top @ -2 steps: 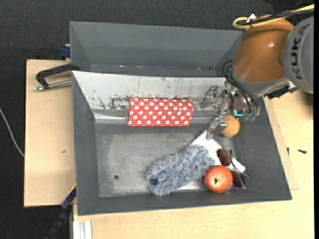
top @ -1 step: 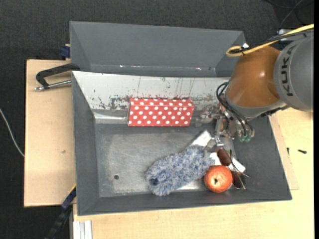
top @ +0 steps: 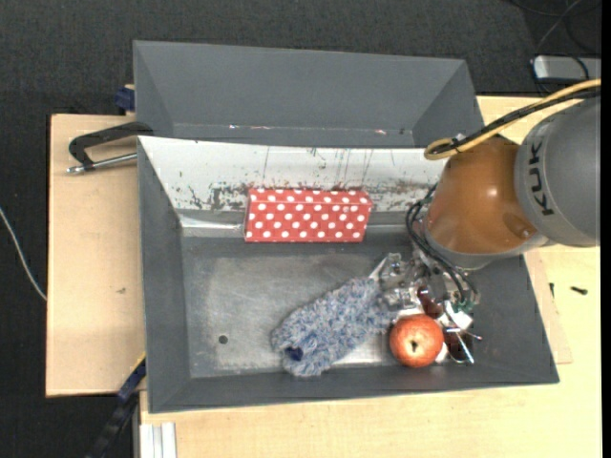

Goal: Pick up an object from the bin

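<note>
Hanging low from right | claw (top: 417,292) just beside red apple (top: 416,341) | openness: cannot tell

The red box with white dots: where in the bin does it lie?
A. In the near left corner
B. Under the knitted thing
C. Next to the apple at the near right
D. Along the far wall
D: the red box with white dots lies along the far wall of the bin, apart from the apple and the blue-grey knitted thing, which are nearer the front.
</note>
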Controlling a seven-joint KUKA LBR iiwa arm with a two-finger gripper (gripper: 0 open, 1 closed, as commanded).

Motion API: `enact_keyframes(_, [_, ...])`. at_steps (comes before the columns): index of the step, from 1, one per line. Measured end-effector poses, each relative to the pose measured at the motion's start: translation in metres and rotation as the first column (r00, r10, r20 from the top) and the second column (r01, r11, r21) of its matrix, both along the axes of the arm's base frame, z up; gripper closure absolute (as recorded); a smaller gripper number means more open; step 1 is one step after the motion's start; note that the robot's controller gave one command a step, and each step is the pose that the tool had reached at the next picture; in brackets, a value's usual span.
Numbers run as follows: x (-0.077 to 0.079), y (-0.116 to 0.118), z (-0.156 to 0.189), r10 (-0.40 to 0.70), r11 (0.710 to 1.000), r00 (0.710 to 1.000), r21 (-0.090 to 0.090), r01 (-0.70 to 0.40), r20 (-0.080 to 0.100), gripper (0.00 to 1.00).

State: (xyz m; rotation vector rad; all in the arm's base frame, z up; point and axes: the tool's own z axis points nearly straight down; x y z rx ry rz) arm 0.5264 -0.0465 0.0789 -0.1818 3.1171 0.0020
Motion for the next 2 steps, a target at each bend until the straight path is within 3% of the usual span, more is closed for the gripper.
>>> enact_keyframes(1, [0.0, 0.0, 0.001, 0.001, 1.0, 1.0, 0.0, -0.001, -0.002, 1.0])
enact_keyframes(2, [0.006, -0.005, 0.153, 0.03, 1.0, 0.999, -0.003, -0.03, -0.013, 1.0])
